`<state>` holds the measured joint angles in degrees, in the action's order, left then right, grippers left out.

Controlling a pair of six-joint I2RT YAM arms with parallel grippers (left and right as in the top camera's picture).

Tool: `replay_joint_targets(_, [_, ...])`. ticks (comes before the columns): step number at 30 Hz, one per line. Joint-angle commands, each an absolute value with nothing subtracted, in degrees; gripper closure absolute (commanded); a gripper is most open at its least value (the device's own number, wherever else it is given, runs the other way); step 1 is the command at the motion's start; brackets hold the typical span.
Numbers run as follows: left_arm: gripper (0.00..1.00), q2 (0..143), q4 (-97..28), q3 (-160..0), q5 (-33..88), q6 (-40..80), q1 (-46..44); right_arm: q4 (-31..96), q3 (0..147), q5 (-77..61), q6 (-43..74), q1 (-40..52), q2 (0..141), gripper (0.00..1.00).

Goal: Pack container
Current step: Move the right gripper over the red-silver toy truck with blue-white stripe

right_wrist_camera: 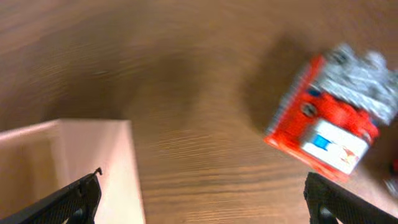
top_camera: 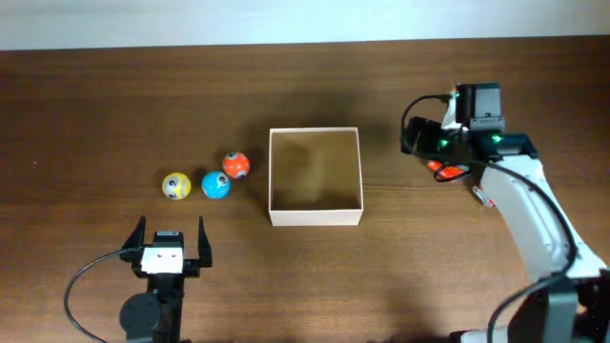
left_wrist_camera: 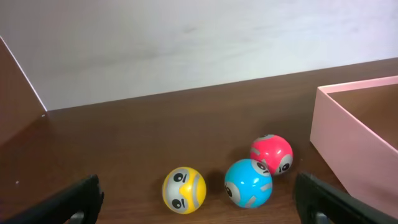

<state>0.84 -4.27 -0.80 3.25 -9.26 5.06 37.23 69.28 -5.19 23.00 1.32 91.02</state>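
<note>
"Where is the cardboard box (top_camera: 315, 215)?"

"It sits in the middle of the brown table (top_camera: 95, 95); its top is open; white outside, tan inside."

"What is the left gripper (top_camera: 170, 229) doing?"

"Its fingers are spread wide; they hold nothing; just past them lie a yellow ball (top_camera: 175, 186), a blue ball (top_camera: 215, 185) and a red ball (top_camera: 235, 165), all left of the box."

"And the right gripper (right_wrist_camera: 202, 202)?"

"Wide open too; nothing in it; it hangs right of the box; a red toy truck (right_wrist_camera: 326, 127) lies on the table in front of it, not touching; it looks blurry."
</note>
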Motion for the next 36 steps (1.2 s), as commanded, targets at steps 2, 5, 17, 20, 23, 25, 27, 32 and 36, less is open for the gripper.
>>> replay_joint_targets(2, [0.01, 0.30, -4.36, -0.49, 3.86, -9.96, 5.04, 38.72, 70.13, 7.66, 40.42, 1.43, 92.27, 0.01])
replay_joint_targets(5, [0.01, 0.30, -4.36, -0.49, 3.86, -9.96, 5.04, 38.76, 70.13, 10.76, 42.59, 1.43, 92.27, 0.01])
replay_joint_targets(17, [0.01, 0.30, -4.36, -0.49, 3.86, -9.96, 5.04, 40.25, 69.65, 18.72, 47.27, 1.43, 94.26, 0.01])
replay_joint_targets(20, [0.01, 0.30, -4.36, -0.49, 3.86, -9.96, 5.04, 39.35, 69.65, 18.72, 47.24, 1.43, 96.29, 0.01])
replay_joint_targets(23, [0.01, 0.30, -4.36, -0.49, 3.86, -9.96, 5.04, 38.00, 69.65, 18.70, 47.24, 1.43, 98.70, 0.01])
replay_joint_targets(25, [0.01, 0.30, -4.36, -0.49, 3.86, -9.96, 5.04, 36.95, 69.65, 18.72, 47.24, 1.41, 100.27, 0.01])
replay_joint_targets(27, [0.01, 0.30, -4.36, -0.49, 3.86, -9.96, 5.04, 35.97, 69.65, 18.74, 47.24, 1.32, 101.69, 0.01])
replay_joint_targets(32, [0.01, 0.30, -4.36, -0.49, 3.86, -9.96, 5.04, 33.91, 69.65, 18.72, 47.22, -0.30, 103.59, 0.01])
replay_joint_targets(36, [0.01, 0.30, -4.36, -0.49, 3.86, -9.96, 5.04, 32.62, 69.65, 18.65, 45.82, -2.55, 104.14, 0.01])
